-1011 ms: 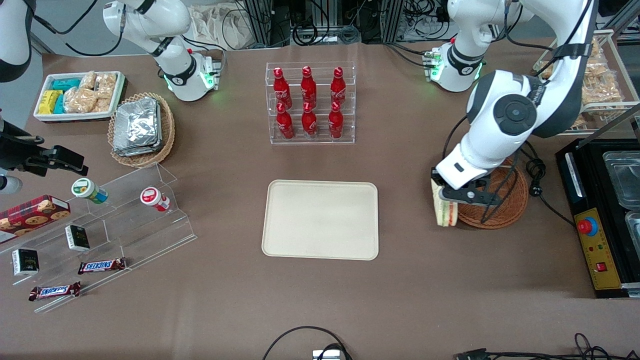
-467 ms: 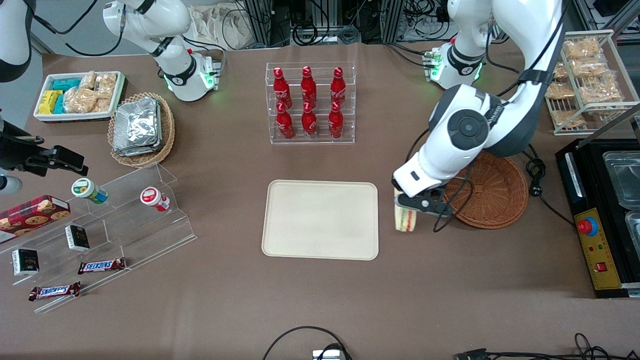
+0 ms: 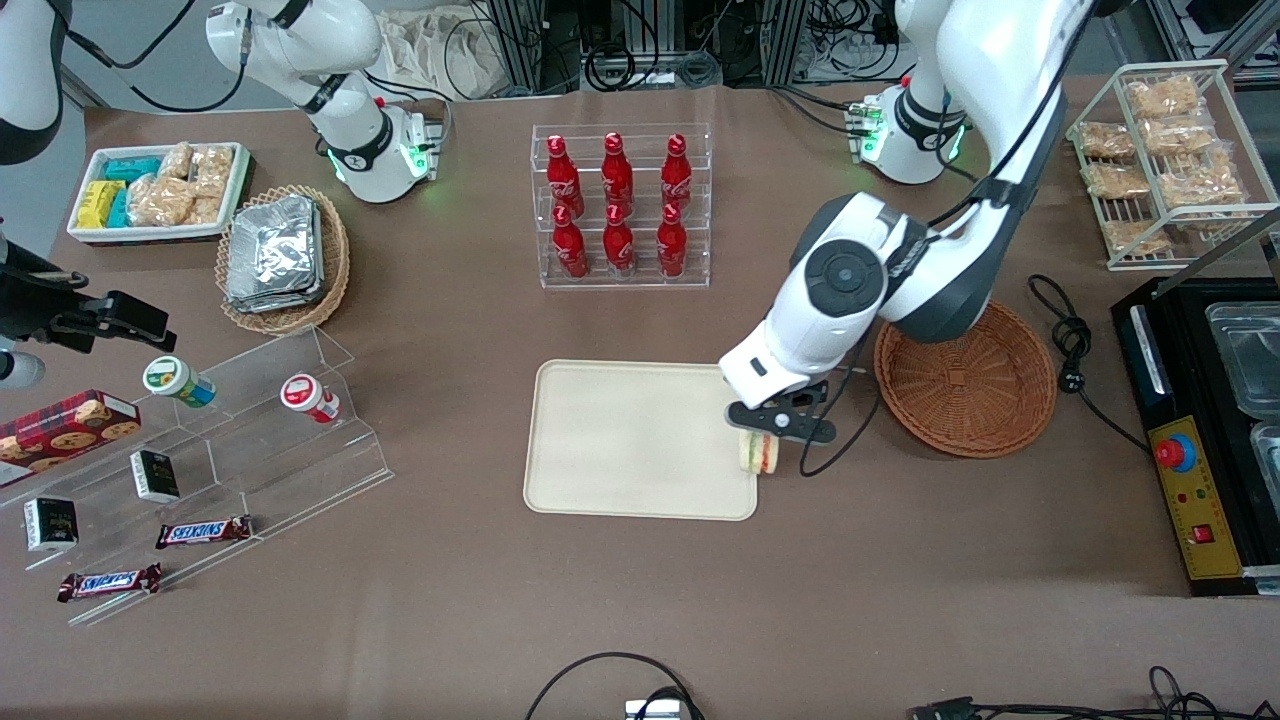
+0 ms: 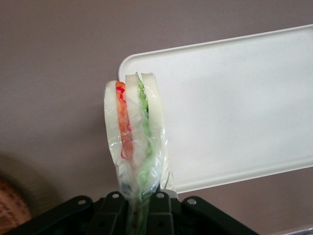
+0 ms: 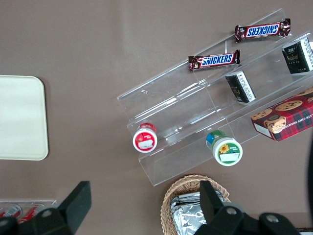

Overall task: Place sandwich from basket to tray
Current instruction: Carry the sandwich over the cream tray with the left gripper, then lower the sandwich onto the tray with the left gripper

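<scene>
My left gripper (image 3: 762, 438) is shut on the sandwich (image 3: 758, 454), a plastic-wrapped wedge of white bread with red, orange and green layers. It hangs over the edge of the cream tray (image 3: 620, 440) that is toward the working arm's end. In the left wrist view the sandwich (image 4: 134, 134) sticks out from the gripper (image 4: 139, 208) over the tray's rounded corner (image 4: 146, 63). The reddish-brown wicker basket (image 3: 965, 380) holds nothing and stands beside the tray, toward the working arm's end.
A clear rack of red bottles (image 3: 620, 205) stands farther from the front camera than the tray. A black appliance (image 3: 1200, 430) and a wire rack of bagged snacks (image 3: 1165, 160) sit at the working arm's end. A clear stepped shelf (image 3: 220, 450) with snacks sits toward the parked arm's end.
My left gripper has carried the sandwich away from the basket's rim, across the bare table, to the tray's edge. The basket now shows almost in full.
</scene>
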